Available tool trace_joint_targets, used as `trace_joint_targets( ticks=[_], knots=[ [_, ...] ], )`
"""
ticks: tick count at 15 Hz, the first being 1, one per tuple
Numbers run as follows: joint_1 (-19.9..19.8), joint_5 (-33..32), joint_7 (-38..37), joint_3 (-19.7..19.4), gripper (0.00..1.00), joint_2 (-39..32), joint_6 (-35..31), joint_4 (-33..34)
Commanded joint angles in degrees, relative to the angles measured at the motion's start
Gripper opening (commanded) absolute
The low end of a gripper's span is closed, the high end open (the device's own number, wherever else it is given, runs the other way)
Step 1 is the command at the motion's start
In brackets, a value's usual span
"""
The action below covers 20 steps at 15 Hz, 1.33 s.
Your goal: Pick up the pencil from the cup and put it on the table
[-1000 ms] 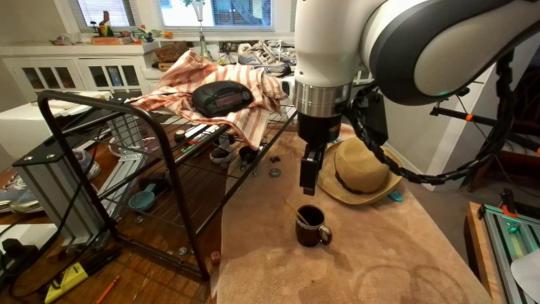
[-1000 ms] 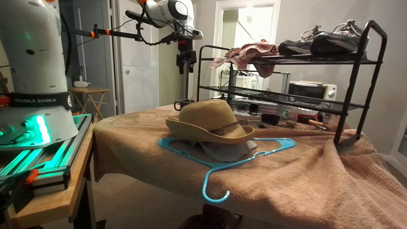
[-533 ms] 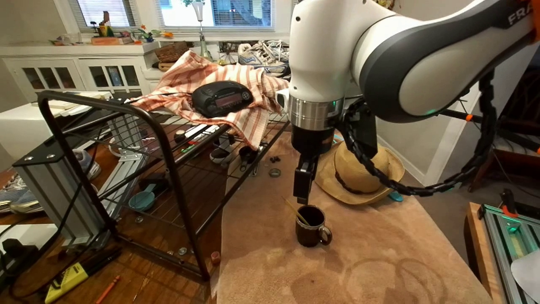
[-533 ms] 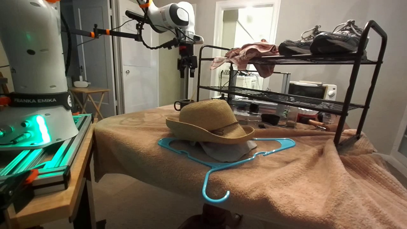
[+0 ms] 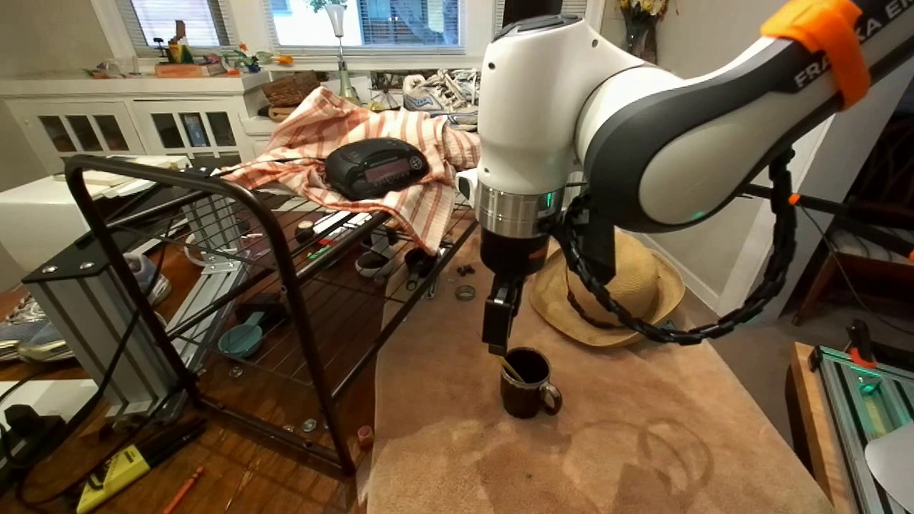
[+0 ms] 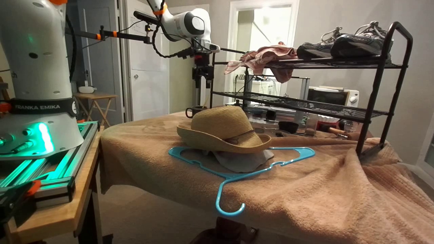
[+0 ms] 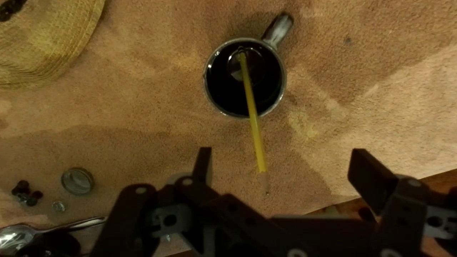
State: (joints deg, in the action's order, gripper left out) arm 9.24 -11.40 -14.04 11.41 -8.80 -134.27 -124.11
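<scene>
Jaws wide and empty, the gripper [image 7: 280, 163] hangs by the pencil [image 7: 252, 111] leaning in the cup [image 5: 523, 400]; a squeeze too high may slip off, though depth is hard to judge.

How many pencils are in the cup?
1 that I can see: the yellow pencil, slanting out of the dark cup toward the open gripper. A short one might be hidden inside.
</scene>
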Motion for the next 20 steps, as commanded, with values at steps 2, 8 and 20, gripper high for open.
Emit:
trace_joint_targets(
  ticks=[2, 8, 20],
  knots=[
    [1.12, 0.11, 1.35, -1.37, 0.80, -2.75, -2.61, 2.03],
    [1.38, -0.09, 1.57, -2.30, 0.65, -4.69, -3.82, 3.06],
    [1.76, -0.11, 3.35, -2.89, 0.22, -6.46, -5.03, 3.48]
  ],
)
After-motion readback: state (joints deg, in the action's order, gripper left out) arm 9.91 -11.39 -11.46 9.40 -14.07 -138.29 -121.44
